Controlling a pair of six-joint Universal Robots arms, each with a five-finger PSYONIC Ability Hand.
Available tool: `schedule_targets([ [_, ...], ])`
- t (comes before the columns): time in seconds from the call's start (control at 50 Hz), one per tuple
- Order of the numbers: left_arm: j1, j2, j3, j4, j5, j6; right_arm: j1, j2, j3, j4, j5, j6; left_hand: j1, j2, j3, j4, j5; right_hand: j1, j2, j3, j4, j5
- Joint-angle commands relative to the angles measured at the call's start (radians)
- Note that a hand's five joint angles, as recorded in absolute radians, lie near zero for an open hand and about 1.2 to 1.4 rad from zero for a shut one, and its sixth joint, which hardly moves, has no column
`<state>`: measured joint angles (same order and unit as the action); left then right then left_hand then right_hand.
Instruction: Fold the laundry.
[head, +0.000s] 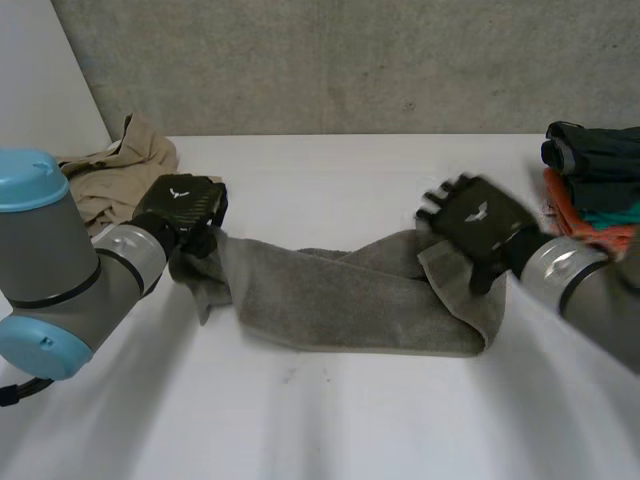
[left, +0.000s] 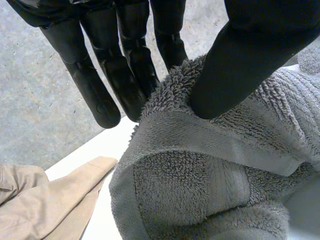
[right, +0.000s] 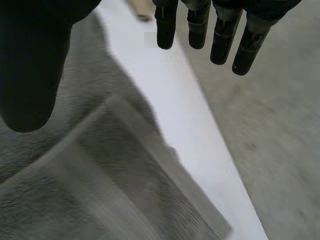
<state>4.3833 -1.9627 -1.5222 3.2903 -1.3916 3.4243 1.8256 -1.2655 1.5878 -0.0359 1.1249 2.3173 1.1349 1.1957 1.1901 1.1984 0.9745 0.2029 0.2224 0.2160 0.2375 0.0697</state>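
Observation:
A grey towel (head: 340, 295) lies stretched across the middle of the white table (head: 330, 420), bunched along its length. My left hand (head: 185, 210) is shut on the towel's left end, lifting it slightly. In the left wrist view the thumb (left: 240, 75) pinches the towel's hemmed edge (left: 200, 140) against the fingers (left: 120, 85). My right hand (head: 475, 220) hovers over the towel's right end with its fingers spread and nothing in it. Under that open right hand (right: 30, 75), the towel's corner (right: 125, 185) lies flat on the table, apart from the fingers (right: 220, 35).
A beige garment (head: 110, 170) lies crumpled at the table's back left, also seen as beige cloth (left: 45, 205) beside my left hand. A stack of folded clothes (head: 595, 185), dark on top with orange and teal below, sits at the right edge. A concrete wall stands behind the table.

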Motion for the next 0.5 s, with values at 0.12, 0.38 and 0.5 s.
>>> schedule_targets([
  [0.12, 0.001, 0.016, -0.027, 0.003, 0.002, 0.001, 0.089, 0.316, -0.184, -0.047, 0.107, -0.199, 0.261, 0.201, 0.206, 0.198, 0.247, 0.518, 0.499, 0.505, 0.484, 0.477],
  [0.38, 0.012, 0.137, -0.052, -0.021, -0.003, -0.002, 0.067, 0.089, -0.181, -0.095, 0.153, 0.014, 0.261, 0.201, 0.206, 0.198, 0.247, 1.193, 1.174, 1.180, 1.159, 1.152],
  [0.5, 0.044, 0.278, -0.078, -0.083, 0.003, -0.048, -0.046, -0.040, -0.189, 0.042, 0.159, 0.065, 0.261, 0.201, 0.206, 0.198, 0.247, 1.193, 1.174, 1.180, 1.159, 1.152],
])
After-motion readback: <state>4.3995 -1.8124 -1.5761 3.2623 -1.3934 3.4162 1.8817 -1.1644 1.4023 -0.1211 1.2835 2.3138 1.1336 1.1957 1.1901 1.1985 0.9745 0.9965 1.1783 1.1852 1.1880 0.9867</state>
